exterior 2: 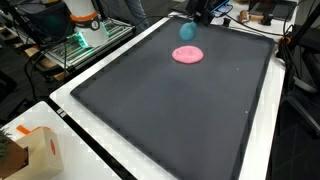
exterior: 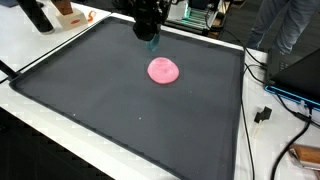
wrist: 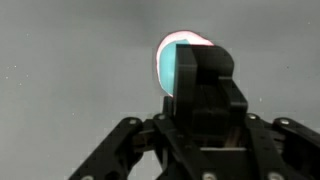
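Observation:
A flat pink round disc [exterior: 163, 71] lies on the black mat [exterior: 120, 110] toward its far side, also seen in the other exterior view as the pink disc [exterior 2: 187, 55]. My gripper [exterior: 152, 38] hangs above the mat just behind the disc, shut on a small teal object [exterior: 153, 43]. In an exterior view the teal object [exterior 2: 187, 31] is held under the gripper [exterior 2: 189, 24], a little above the disc. In the wrist view the gripper [wrist: 195, 72] covers most of the teal object [wrist: 170, 66], and a pink rim [wrist: 182, 37] shows behind it.
The mat lies on a white table [exterior: 40, 130]. A cardboard box [exterior 2: 38, 152] stands at one corner. Cables [exterior: 266, 112] and a brown object [exterior: 306, 155] lie beside the mat. A person [exterior: 290, 25] and equipment [exterior 2: 85, 25] stand past the far edges.

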Tool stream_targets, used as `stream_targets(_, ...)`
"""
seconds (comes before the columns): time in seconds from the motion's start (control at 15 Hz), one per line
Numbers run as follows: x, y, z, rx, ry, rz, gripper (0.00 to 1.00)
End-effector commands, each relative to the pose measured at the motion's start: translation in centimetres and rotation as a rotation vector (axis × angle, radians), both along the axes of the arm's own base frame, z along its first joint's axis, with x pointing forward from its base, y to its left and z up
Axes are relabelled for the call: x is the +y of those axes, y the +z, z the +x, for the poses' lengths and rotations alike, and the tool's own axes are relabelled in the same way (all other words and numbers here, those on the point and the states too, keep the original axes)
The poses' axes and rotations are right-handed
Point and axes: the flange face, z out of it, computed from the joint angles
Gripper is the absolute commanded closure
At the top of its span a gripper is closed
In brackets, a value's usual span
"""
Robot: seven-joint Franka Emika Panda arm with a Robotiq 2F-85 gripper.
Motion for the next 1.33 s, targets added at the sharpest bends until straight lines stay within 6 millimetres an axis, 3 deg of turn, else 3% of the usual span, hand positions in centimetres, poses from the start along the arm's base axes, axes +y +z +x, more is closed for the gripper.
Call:
stream_targets(0.0,0.0,0.1,-0.1,-0.001,0.000,0.000,0.50)
stream_targets(0.53,0.0,0.1,-0.2,-0.001,0.001,0.000,0.50)
stream_targets(0.6,0.0,0.1,-0.2,-0.001,0.001,0.000,0.75)
stream_targets(1.27,-2.5,-0.3,1.3,-0.093,0.228,0.373,0.75)
